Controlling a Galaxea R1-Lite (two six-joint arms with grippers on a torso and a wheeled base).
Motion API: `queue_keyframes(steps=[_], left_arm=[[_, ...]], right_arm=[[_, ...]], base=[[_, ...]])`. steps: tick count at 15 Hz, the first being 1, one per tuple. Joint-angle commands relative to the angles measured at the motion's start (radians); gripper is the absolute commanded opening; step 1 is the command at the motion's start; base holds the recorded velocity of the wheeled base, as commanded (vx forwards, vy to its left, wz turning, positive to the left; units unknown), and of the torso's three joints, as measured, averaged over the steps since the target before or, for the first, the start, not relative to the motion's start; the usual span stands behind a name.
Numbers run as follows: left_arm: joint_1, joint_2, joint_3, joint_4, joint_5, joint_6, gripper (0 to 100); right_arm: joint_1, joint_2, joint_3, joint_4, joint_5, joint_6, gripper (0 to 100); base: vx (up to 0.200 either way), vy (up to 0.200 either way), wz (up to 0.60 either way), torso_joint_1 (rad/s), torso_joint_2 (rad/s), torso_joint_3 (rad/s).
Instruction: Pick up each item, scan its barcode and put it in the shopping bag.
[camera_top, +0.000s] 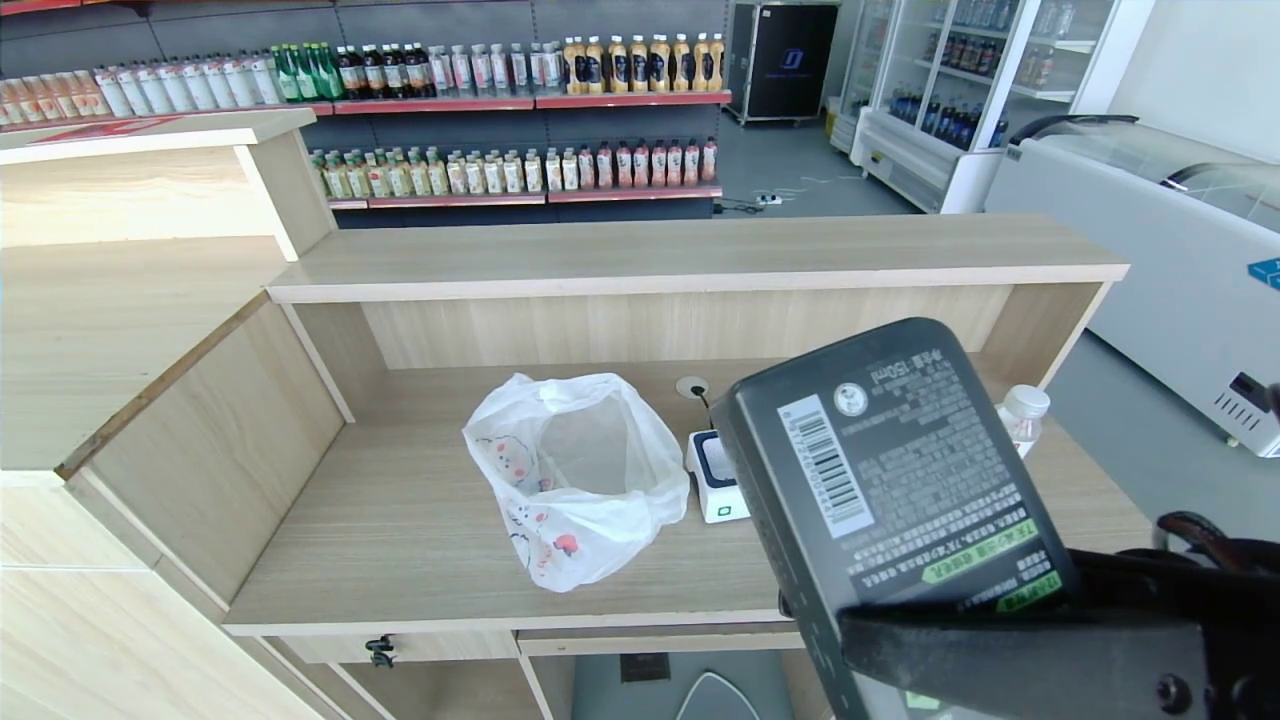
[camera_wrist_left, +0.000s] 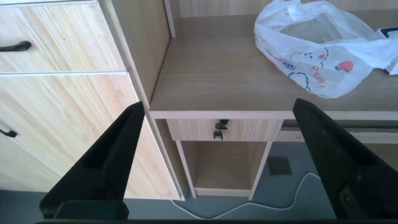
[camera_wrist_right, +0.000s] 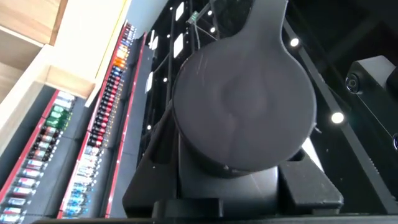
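A black 150 ml container (camera_top: 890, 470) with a white barcode label is held up close to the head camera, barcode side facing it. My right gripper (camera_top: 960, 650) is shut on its lower end. In the right wrist view the container's round dark end (camera_wrist_right: 242, 99) sits between the fingers (camera_wrist_right: 155, 193). The white shopping bag (camera_top: 575, 470) stands open on the wooden desk (camera_top: 400, 530), with a small white scanner (camera_top: 717, 480) just to its right. My left gripper (camera_wrist_left: 217, 109) hangs open and empty in front of the desk's front edge, left of the bag (camera_wrist_left: 317, 50).
A clear water bottle (camera_top: 1022, 415) stands on the desk's right end, partly hidden behind the container. A raised counter ledge (camera_top: 690, 255) runs behind the desk and a side panel (camera_top: 220, 440) closes its left. Drawers (camera_wrist_left: 62, 43) lie to the left below.
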Motion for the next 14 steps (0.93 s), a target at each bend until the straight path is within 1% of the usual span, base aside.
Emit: queue_keyframes(steps=[1,11,13,14], left_arm=[[0.0,0.0,0.0,0.0,0.0,0.0,100],[0.0,0.0,0.0,0.0,0.0,0.0,100],[0.0,0.0,0.0,0.0,0.0,0.0,100],[0.0,0.0,0.0,0.0,0.0,0.0,100]], right_arm=[[-0.001,-0.002,0.003,0.0,0.0,0.0,0],[-0.002,0.009,0.009,0.002,0.002,0.004,0],[-0.025,0.026,-0.014,0.005,0.005,0.084,0],[-0.039,0.058,-0.019,0.041,0.019,0.142,0]], base=[[0.0,0.0,0.0,0.0,0.0,0.0],[0.0,0.0,0.0,0.0,0.0,0.0],[0.0,0.0,0.0,0.0,0.0,0.0],[0.0,0.0,0.0,0.0,0.0,0.0]])
